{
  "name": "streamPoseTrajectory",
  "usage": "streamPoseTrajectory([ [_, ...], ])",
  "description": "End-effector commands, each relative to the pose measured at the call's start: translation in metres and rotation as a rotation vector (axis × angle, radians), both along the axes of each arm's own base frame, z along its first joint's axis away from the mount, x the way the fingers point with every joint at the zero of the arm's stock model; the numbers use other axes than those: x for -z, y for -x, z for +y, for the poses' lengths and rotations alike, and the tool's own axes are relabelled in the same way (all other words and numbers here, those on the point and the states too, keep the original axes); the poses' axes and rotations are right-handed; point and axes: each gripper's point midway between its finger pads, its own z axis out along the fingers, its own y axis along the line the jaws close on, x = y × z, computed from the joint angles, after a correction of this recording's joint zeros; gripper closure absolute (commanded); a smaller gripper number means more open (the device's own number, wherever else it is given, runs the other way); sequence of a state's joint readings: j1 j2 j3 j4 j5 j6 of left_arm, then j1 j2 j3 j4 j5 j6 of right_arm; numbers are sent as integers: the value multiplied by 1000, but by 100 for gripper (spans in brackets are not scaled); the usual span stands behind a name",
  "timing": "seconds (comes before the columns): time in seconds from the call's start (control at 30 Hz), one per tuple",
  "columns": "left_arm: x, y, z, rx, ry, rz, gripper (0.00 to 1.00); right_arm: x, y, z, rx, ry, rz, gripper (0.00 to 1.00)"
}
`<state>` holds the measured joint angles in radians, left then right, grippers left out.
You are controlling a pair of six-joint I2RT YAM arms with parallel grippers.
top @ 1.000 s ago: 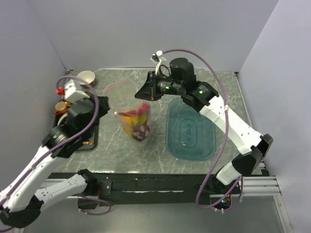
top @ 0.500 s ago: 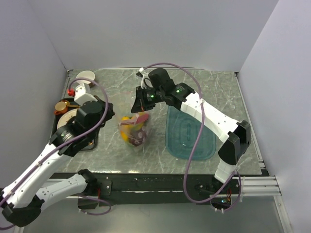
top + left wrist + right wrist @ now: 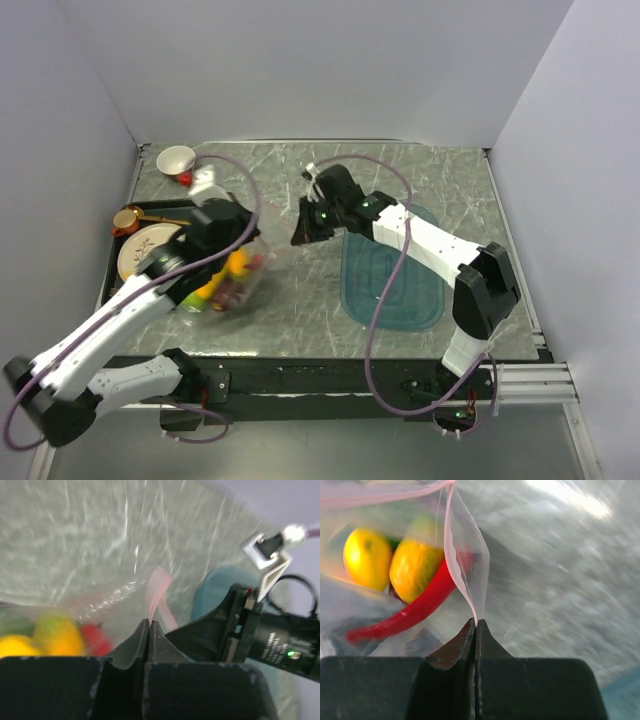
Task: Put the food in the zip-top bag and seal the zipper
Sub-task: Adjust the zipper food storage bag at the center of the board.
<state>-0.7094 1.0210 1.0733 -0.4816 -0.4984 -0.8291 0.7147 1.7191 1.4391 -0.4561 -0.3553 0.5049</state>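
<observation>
The clear zip-top bag lies low at the left-centre of the table with the food in it. The right wrist view shows two orange-yellow mangoes and the red chili through the plastic. The left wrist view shows blurred yellow fruit and a red piece. My left gripper is shut on the pale pink zipper, its jaws pinching the strip. My right gripper is shut on the same strip's other end, jaws closed at its tip. The two grippers are close together.
A teal translucent tray lies right of the bag, under my right arm. A patterned cream plate sits on a dark mat at the left edge, with a copper pot and a white cup behind it.
The bag has swung left and down from hanging upright at the centre, and now lies near the plate. Both grippers moved with it, the right one dropping and the left arm reaching across.
</observation>
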Motion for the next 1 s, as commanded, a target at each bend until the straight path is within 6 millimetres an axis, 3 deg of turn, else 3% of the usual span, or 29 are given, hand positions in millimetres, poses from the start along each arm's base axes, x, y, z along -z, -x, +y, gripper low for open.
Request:
streamPoseTrajectory([
  [0.0, 31, -5, -46, 151, 61, 84, 99, 20, -9, -13, 113, -25, 8, 96],
  [0.07, 45, -8, -54, 168, 55, 122, 99, 25, -7, -17, 144, -39, 14, 96],
  [0.2, 53, -6, -63, 201, 69, 146, 99, 22, -4, -20, 159, -47, 7, 96],
  [0.53, 47, 0, -76, 288, 98, 137, 99, 10, -8, -32, 219, -47, -46, 96],
  [0.7, 47, 5, -78, 310, 101, 145, 96, 15, -7, -41, 270, -39, -43, 99],
  [0.83, 43, 8, -77, 315, 114, 142, 85, 26, -2, -45, 285, -27, -21, 100],
  [0.87, 43, 9, -76, 317, 116, 140, 72, 27, -2, -46, 287, -29, -19, 100],
  [0.97, 36, 11, -69, 289, 126, 126, 55, 34, 1, -46, 287, -34, 1, 100],
])
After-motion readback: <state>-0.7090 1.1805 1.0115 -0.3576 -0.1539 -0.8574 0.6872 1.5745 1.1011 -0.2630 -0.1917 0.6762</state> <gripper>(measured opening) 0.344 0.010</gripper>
